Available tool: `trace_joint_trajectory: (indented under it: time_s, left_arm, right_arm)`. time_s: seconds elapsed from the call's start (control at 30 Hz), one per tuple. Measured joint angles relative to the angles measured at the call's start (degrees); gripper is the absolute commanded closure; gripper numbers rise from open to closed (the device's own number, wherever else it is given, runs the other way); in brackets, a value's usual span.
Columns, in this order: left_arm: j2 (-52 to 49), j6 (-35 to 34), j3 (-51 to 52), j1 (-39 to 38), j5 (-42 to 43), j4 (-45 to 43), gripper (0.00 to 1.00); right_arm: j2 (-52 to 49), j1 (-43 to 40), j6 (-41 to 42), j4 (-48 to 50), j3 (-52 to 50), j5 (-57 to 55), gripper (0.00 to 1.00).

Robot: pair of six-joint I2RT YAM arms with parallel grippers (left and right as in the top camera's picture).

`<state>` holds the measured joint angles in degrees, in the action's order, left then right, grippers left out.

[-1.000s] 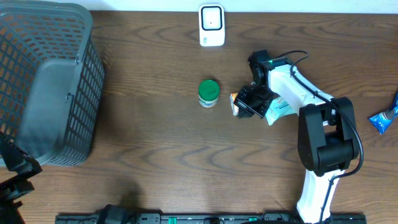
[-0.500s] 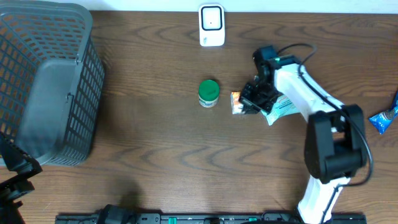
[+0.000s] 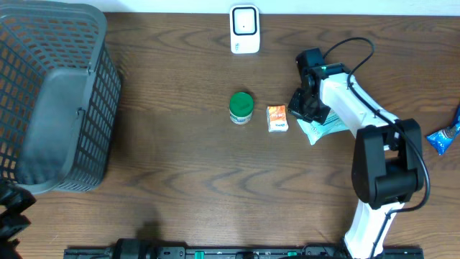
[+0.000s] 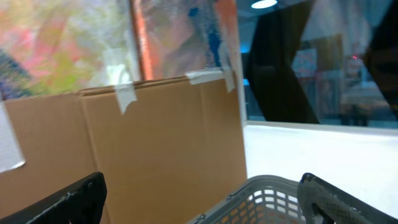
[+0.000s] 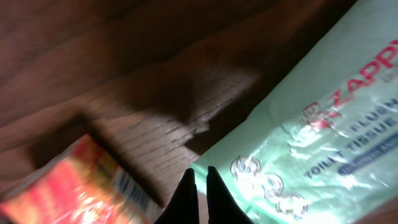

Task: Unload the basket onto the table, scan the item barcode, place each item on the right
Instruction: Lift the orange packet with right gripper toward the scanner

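Observation:
A white barcode scanner (image 3: 244, 29) stands at the table's far edge. Three items lie mid-table: a green-lidded jar (image 3: 241, 106), a small orange box (image 3: 277, 117) and a pale green tissue pack (image 3: 321, 126). My right gripper (image 3: 297, 111) is shut with nothing in it, low over the table between the box and the pack. In the right wrist view its tips (image 5: 199, 173) sit at the edge of the tissue pack (image 5: 311, 137), with the orange box (image 5: 68, 186) to their left. My left gripper (image 4: 202, 182) is open and empty at the near left corner, facing over the basket rim (image 4: 273, 193).
A large grey mesh basket (image 3: 57, 93) fills the left side of the table. A blue snack packet (image 3: 443, 137) lies at the right edge. A brown cardboard box (image 4: 155, 143) stands beyond the basket in the left wrist view.
My right gripper has drawn back to the right off the orange box, which now lies uncovered. The left arm has shifted slightly at the near left corner.

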<state>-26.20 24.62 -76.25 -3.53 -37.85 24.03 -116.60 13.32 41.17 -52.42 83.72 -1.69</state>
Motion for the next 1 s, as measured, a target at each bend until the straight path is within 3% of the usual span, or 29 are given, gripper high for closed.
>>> trace_joint_trajectory:
  time_s: [0.23,0.67,0.77,0.83,0.87,1.0]
  left_arm:
    - [0.2,-5.4,0.0,1.7,1.1,0.9,0.02]
    - [0.2,-6.8,0.0,1.7,4.9,0.1,0.02]
    - [0.2,-6.9,0.0,1.7,4.9,-1.1,0.02]
    - [0.2,-6.8,0.0,1.7,4.9,-1.7,0.02]
    - [0.2,-6.8,0.0,1.7,5.0,-1.8,0.02]
    - [0.2,-8.4,0.0,1.7,5.0,-1.9,0.02]
  right_arm:
    - [-2.1,2.4,0.0,0.7,0.0,2.4,0.99]
    - [-2.1,11.9,1.0,2.6,-0.1,16.0,0.98]
    - [-2.1,11.8,1.3,2.0,-0.1,17.1,0.81]
    - [-2.1,11.5,1.0,0.5,0.2,17.6,0.20]
    - [-1.9,11.5,0.2,-0.2,0.6,17.7,0.01]
    - [-0.6,11.3,-6.7,-2.0,2.6,17.9,0.01]
